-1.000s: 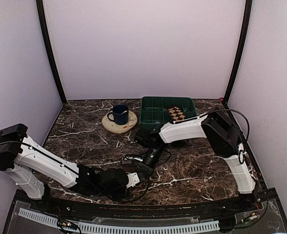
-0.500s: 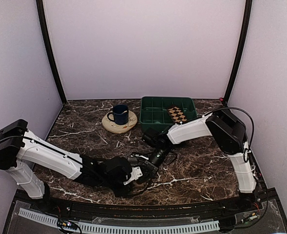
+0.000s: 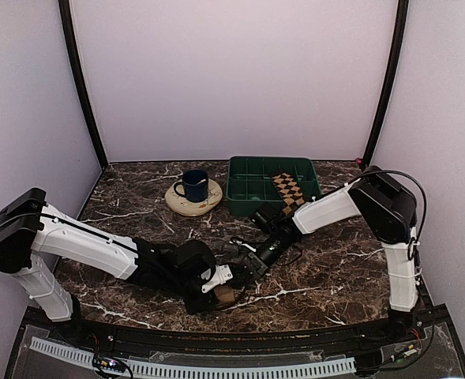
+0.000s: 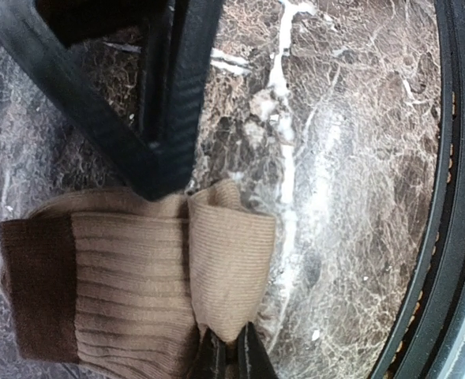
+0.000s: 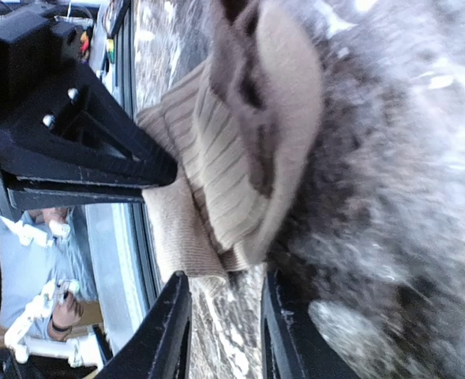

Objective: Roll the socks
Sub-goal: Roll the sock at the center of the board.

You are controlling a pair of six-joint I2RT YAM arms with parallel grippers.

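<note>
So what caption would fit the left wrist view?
Left gripper pinches the edge of a tan sock on the marble table.

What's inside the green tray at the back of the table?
An argyle sock lies in the green tray, toward its right side. The near wall hides part of the floor, and the right arm crosses in front of the near right corner, so anything there is hidden.

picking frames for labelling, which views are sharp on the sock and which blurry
Left wrist: tan sock ribs crisp, marble table sharp. Right wrist: sock ribs readable, table on the right smeared out of focus. Top external: evenly lit, sock tiny.
</note>
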